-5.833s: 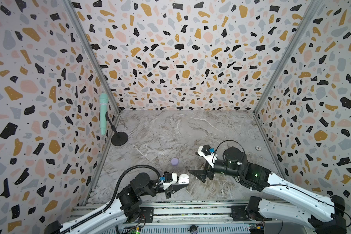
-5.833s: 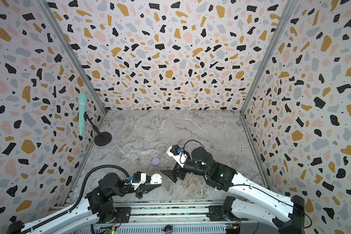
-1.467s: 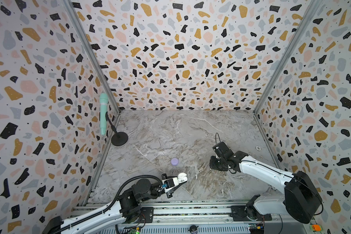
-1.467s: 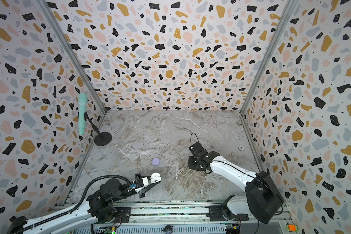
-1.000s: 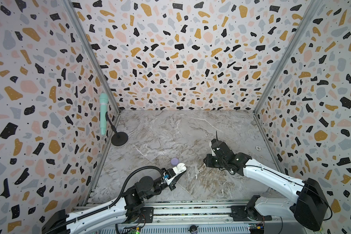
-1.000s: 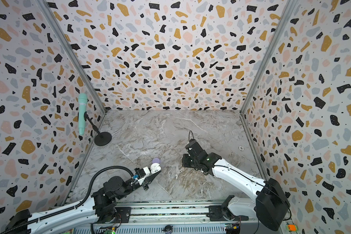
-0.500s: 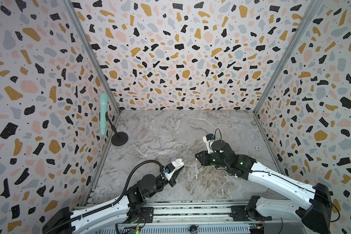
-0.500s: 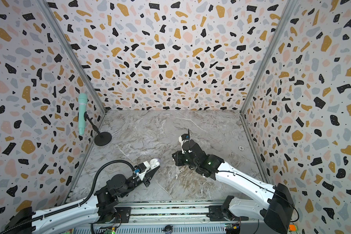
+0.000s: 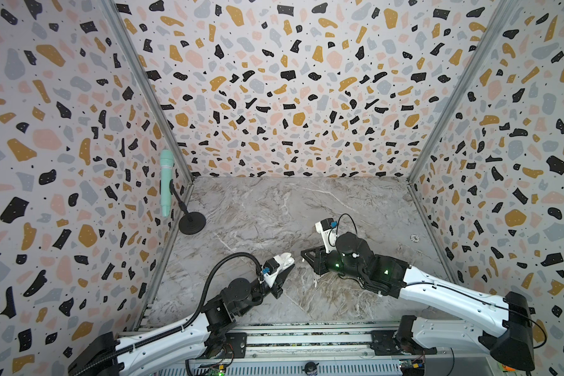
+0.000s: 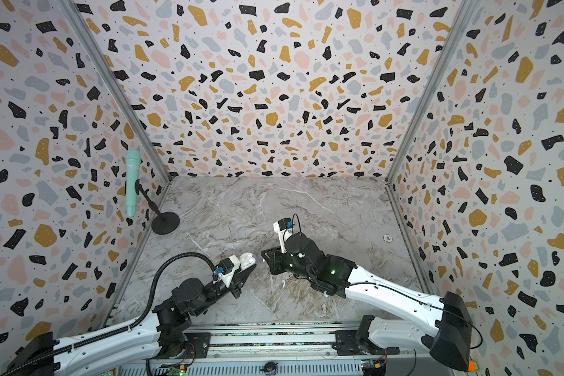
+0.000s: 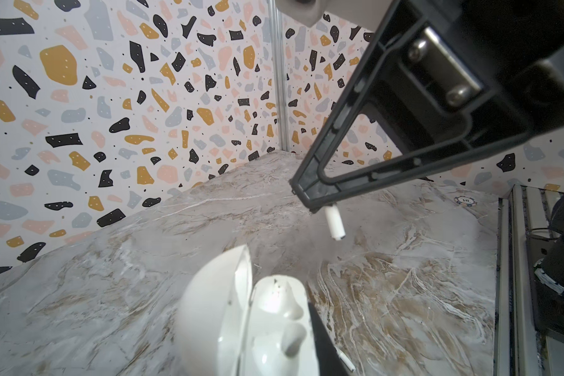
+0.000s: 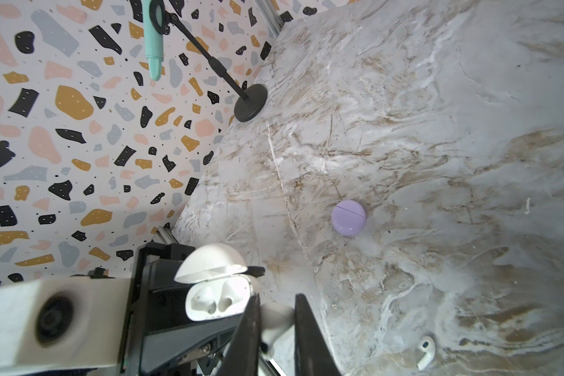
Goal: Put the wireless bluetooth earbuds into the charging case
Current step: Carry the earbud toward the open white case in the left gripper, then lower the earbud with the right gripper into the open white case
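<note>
Right wrist view shows the open white case (image 12: pixel 217 294), both sockets empty, clamped in the left gripper (image 9: pixel 285 265), just beside the right gripper (image 12: pixel 276 302) pinching one white earbud (image 12: pixel 274 322), while a second earbud (image 12: pixel 425 356) lies apart on the counter (image 12: pixel 437 130).

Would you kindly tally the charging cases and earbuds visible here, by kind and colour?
White open clamshell charging case: 1
Lavender closed round plastic case: 1
White stemmed plastic earbuds: 2, one in the right gripper, one on the marble table
Total: 4
</note>
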You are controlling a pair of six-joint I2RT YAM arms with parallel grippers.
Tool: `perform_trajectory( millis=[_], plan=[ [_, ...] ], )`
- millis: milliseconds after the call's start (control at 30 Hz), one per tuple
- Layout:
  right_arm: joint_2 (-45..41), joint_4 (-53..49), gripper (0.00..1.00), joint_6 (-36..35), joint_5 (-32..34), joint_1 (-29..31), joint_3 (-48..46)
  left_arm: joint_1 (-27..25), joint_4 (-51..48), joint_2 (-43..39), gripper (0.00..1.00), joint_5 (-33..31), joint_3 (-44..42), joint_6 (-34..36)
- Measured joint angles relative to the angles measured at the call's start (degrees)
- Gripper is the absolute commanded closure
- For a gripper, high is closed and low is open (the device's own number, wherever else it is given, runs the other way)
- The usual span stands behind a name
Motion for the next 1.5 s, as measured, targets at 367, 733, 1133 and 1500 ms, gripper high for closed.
perform_trajectory(
  millis=[367,733,1133,1500],
  plan=[
    [3.6,2.8,0.91,-0.6,2.2,3.3,1.7,0.0,0.0,0.3,1.0,0.0,0.0,-0.9],
    [4.7,3.2,0.92,-1.2,3.5,4.0,1.9,0.0,0.0,0.2,1.0,1.7,0.0,-1.1],
    [5.4,3.7,0.93,-1.2,4.2,5.0,1.9,0.1,0.0,0.2,1.0,1.8,0.0,-1.6],
    [5.4,4.0,0.93,-1.2,5.1,5.6,1.9,0.1,0.0,0.1,1.0,1.8,0.0,-2.1]
  ],
)
